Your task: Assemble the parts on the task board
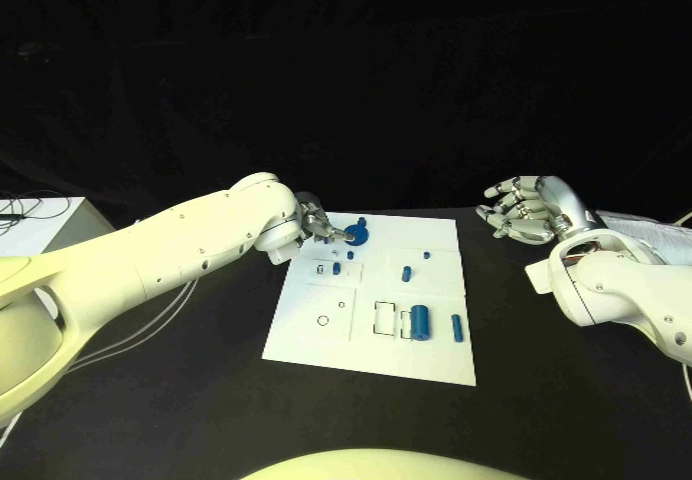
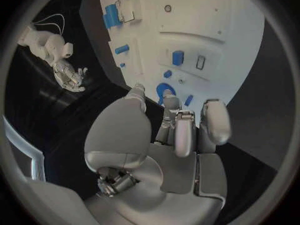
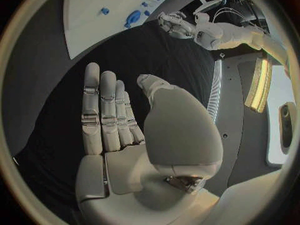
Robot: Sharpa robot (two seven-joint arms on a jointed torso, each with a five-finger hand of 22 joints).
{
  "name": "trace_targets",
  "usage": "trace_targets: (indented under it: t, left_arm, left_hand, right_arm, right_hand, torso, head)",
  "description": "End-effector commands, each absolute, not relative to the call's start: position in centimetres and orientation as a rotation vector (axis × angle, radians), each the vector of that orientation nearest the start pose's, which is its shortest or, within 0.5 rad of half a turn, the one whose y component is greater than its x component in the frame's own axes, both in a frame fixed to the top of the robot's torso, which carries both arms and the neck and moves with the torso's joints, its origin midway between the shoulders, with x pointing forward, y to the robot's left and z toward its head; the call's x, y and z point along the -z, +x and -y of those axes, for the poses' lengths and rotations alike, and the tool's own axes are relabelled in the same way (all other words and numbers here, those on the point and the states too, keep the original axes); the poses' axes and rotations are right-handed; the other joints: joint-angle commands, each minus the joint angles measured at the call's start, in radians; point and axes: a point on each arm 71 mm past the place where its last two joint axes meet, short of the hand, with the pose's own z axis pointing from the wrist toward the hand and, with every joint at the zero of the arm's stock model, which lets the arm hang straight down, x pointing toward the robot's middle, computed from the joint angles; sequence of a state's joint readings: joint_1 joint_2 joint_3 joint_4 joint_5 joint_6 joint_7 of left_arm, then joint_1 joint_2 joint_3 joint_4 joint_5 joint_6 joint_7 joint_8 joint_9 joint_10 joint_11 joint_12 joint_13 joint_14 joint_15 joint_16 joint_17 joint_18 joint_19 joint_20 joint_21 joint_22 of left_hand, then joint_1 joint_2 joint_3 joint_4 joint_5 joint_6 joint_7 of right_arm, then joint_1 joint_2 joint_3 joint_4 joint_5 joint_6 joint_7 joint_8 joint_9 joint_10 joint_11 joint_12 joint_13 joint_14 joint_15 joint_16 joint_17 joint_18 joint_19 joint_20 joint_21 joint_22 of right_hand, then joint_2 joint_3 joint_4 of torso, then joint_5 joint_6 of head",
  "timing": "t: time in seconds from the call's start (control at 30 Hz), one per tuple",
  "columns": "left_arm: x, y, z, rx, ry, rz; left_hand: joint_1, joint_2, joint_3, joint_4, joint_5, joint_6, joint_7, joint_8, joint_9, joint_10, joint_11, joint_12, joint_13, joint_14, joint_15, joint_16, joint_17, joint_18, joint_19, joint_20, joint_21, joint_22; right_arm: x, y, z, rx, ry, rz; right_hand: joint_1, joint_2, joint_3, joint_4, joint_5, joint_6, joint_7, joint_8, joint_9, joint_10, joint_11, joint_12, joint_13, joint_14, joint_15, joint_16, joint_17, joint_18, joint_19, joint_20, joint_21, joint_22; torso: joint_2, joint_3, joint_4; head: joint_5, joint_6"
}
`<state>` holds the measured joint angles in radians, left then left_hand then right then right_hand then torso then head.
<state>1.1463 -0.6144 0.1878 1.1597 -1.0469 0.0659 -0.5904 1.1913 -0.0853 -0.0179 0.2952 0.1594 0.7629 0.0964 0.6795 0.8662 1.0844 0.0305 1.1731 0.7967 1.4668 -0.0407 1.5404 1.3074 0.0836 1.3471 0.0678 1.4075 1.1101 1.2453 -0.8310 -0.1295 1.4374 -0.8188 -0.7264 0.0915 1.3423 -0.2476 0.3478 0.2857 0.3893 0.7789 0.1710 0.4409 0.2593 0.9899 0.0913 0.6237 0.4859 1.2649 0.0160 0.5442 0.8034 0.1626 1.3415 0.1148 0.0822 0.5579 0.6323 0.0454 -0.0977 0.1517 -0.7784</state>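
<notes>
black cloth covers the desk (image 1: 173, 400) and hangs as a dark backdrop behind it. white task board (image 1: 361, 345) lies flat in the middle of the desk, long side running away from the robot.

left hand (image 1: 320, 229) is at the far left corner of the board. its fingertips (image 2: 171, 103) hover above a round blue part (image 1: 358, 236) there; the wrist view shows the fingers spread apart, only one in line with that part, with the thumb beside them. contact seems unlikely, as the fingers are still well above it.

right hand (image 1: 522, 212) is off the board, above the bare desk near its far right corner, well apart from every part. the right wrist view shows the fingers (image 3: 103, 110) straight and side by side, thumb apart, palm bare: open, holding nothing.

parts on the board:
- small blue peg (image 1: 335, 268) just nearer than the round part, beside a small black-outlined slot.
- short blue bar (image 1: 408, 271) near the middle, with a tiny blue piece (image 1: 426, 257) just beyond it.
- large blue cylinder (image 1: 421, 322) lying beside rectangular outlines (image 1: 384, 318) at the near right area.
- slim blue pin (image 1: 457, 328) close to the right edge, next to the cylinder but not touching.
- small black ring outline (image 1: 323, 321) at the near left.

white cables (image 1: 29, 205) lie at the far left of the desk.
</notes>
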Motion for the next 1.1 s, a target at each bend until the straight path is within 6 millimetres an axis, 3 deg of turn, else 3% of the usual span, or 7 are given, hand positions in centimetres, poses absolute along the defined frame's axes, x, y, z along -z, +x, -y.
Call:
trace_targets:
  t: [0.03, 0.13, 0.4, 0.77, 1.1]
  left_arm:
    - [20.1, 55.7, -21.8, 0.443, -0.601, -2.142]
    - [19.9, 56.0, -22.1, 0.435, -0.604, -2.130]
    - [19.9, 57.4, -22.7, 0.390, -0.602, -2.076]
    - [20.2, 59.3, -23.2, 0.314, -0.613, -2.080]
    - [20.4, 59.9, -23.9, 0.250, -0.617, -2.100]
  left_hand:
    - [0.028, 0.012, 0.023, 0.000, 0.005, -0.006, 0.003, 0.004, -0.008, -0.011, -0.002, -0.003, -0.006, 0.076, 0.009, -0.006, 0.199, 0.006, -0.010, 0.001, -0.007, -0.002]
    - [0.056, 0.021, 0.083, 0.000, 0.005, -0.008, 0.004, -0.001, -0.024, -0.023, -0.001, -0.009, -0.024, 0.074, 0.009, -0.008, 0.194, 0.008, -0.013, 0.001, -0.010, -0.007]
    - [0.052, -0.017, 0.202, 0.000, 0.004, -0.009, 0.009, -0.009, -0.060, -0.039, 0.002, -0.020, -0.058, 0.068, 0.012, -0.014, 0.182, 0.011, -0.020, 0.004, -0.021, -0.025]
    - [0.025, -0.040, 0.240, 0.001, 0.002, 0.002, 0.007, -0.005, -0.072, -0.019, 0.001, -0.007, -0.047, 0.077, 0.011, -0.004, 0.199, 0.007, -0.007, 0.003, -0.012, -0.003]
    - [0.001, -0.063, 0.246, 0.001, -0.001, 0.002, 0.008, -0.003, -0.078, -0.021, 0.002, -0.008, -0.054, 0.077, 0.011, -0.004, 0.198, 0.007, -0.006, 0.002, -0.012, -0.003]
  right_arm:
    - [18.0, 50.3, 24.0, -0.823, 0.478, -1.388]
    - [18.0, 50.3, 24.0, -0.824, 0.478, -1.388]
    - [17.8, 50.2, 23.8, -0.831, 0.476, -1.387]
    - [17.5, 50.2, 23.5, -0.841, 0.470, -1.381]
    - [17.0, 50.2, 23.4, -0.845, 0.462, -1.371]
  right_hand:
    - [-0.011, 0.003, -0.005, 0.001, 0.005, -0.005, 0.005, 0.004, -0.002, 0.003, 0.003, -0.003, -0.002, 0.006, 0.002, -0.005, 0.000, 0.019, 0.006, 0.003, -0.004, -0.002]
    - [-0.009, 0.005, -0.004, -0.001, 0.008, -0.004, 0.004, 0.005, -0.002, 0.003, 0.002, -0.003, -0.003, 0.007, 0.002, -0.008, 0.000, 0.019, 0.006, 0.002, -0.005, -0.004]
    - [-0.004, 0.007, 0.000, -0.004, 0.012, -0.004, 0.004, 0.005, -0.001, 0.003, 0.001, -0.003, -0.004, 0.010, 0.001, -0.012, 0.000, 0.020, 0.008, 0.002, -0.006, -0.009]
    - [-0.001, 0.008, 0.002, -0.006, 0.013, -0.004, 0.003, 0.005, -0.001, 0.003, 0.001, -0.004, -0.005, 0.011, 0.000, -0.014, 0.001, 0.020, 0.009, 0.002, -0.006, -0.011]
    - [-0.001, 0.008, 0.003, -0.006, 0.014, -0.004, 0.003, 0.005, -0.002, 0.003, 0.001, -0.004, -0.006, 0.011, 0.000, -0.015, 0.001, 0.020, 0.010, 0.001, -0.006, -0.012]
  torso:
    - [0.001, -0.0002, 0.0011]
    - [0.001, -0.0001, 0.0013]
    - [0.007, -0.0013, -0.0005]
    - [0.027, 0.0013, -0.0096]
    - [0.044, 0.0020, -0.0064]
  head:
    - [-0.002, 0.004]
    - [-0.002, 0.006]
    - [-0.004, 0.016]
    - [0.003, 0.035]
    - [0.003, 0.043]
